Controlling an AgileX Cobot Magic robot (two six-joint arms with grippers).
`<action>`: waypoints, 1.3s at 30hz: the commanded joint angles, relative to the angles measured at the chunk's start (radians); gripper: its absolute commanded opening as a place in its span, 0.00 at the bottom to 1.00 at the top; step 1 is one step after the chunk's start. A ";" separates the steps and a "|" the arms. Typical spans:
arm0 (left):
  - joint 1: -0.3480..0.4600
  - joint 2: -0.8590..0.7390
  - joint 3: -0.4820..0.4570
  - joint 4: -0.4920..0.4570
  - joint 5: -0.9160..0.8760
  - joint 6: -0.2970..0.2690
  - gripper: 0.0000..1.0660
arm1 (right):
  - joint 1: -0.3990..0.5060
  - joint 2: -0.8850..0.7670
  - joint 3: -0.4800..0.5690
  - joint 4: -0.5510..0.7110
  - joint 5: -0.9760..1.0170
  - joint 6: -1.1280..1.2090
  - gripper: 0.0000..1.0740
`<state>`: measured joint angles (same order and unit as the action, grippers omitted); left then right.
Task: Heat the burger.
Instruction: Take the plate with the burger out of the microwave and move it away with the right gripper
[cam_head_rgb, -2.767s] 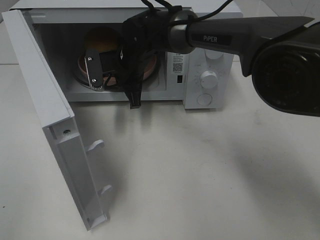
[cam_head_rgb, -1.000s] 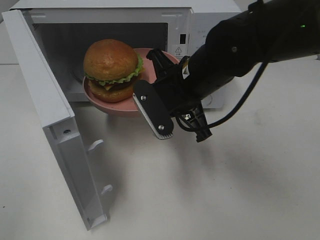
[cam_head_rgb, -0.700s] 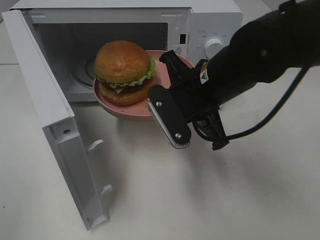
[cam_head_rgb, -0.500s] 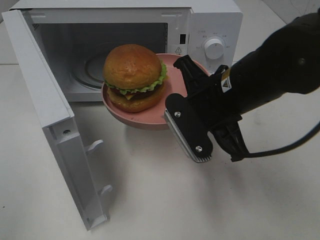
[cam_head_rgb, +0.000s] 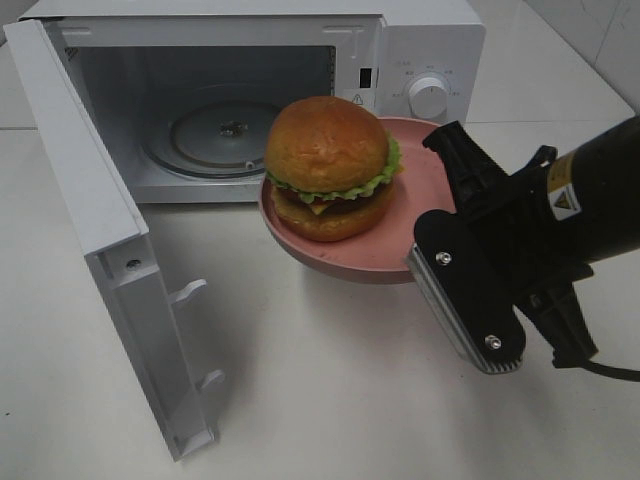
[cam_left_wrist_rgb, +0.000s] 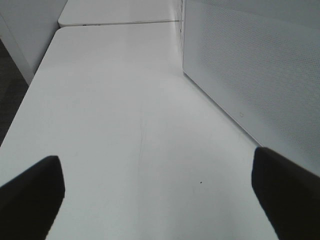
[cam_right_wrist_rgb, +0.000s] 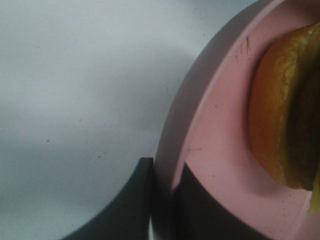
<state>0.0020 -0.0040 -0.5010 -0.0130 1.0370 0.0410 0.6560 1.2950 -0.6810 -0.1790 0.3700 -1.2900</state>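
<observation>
At the far left of the exterior high view the microwave door (cam_head_rgb: 100, 250) hangs swung wide, and behind it, in the upper left and centre of the frame, the microwave (cam_head_rgb: 420, 40) cavity now stands empty, its glass turntable (cam_head_rgb: 215, 130) bare and partly hidden behind the burger and plate. That is the change: a few seconds back the plate sat deep inside on that turntable with the arm reaching in over it, and since then it has travelled out through the opening and rightward, frame by frame, until it is clear of the cavity. The burger (cam_head_rgb: 330, 165) now rides in the middle of the frame on the pink plate (cam_head_rgb: 405, 250), held in the air just in front of the control panel, below the dial (cam_head_rgb: 432, 97), and above the white table (cam_head_rgb: 330, 390). Right of centre, the right gripper (cam_head_rgb: 450, 225) is pinching the plate's near rim, one finger above and one below; the right wrist view confirms the pink rim (cam_right_wrist_rgb: 170, 150) clamped between dark pads, with the bun's edge (cam_right_wrist_rgb: 275, 115) close by. The left gripper (cam_left_wrist_rgb: 155, 185) is out of the overhead frame; its wrist view shows both dark fingertips (cam_left_wrist_rgb: 30, 190) spread far apart over bare tabletop, holding nothing. Judging by this, the heating step looks finished and the burger is being taken out, so what remains is probably setting the plate down on the table, keeping it level so the burger does not slide.
</observation>
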 joint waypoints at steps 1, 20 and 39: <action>0.003 -0.023 0.004 -0.002 -0.009 -0.004 0.88 | -0.001 -0.082 0.015 -0.078 -0.015 0.100 0.00; 0.003 -0.023 0.004 -0.002 -0.009 -0.004 0.88 | -0.001 -0.387 0.100 -0.280 0.230 0.406 0.00; 0.003 -0.023 0.004 -0.002 -0.009 -0.004 0.88 | -0.001 -0.398 0.100 -0.476 0.436 0.975 0.00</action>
<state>0.0020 -0.0040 -0.5010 -0.0130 1.0370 0.0410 0.6560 0.9040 -0.5680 -0.5900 0.8130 -0.3790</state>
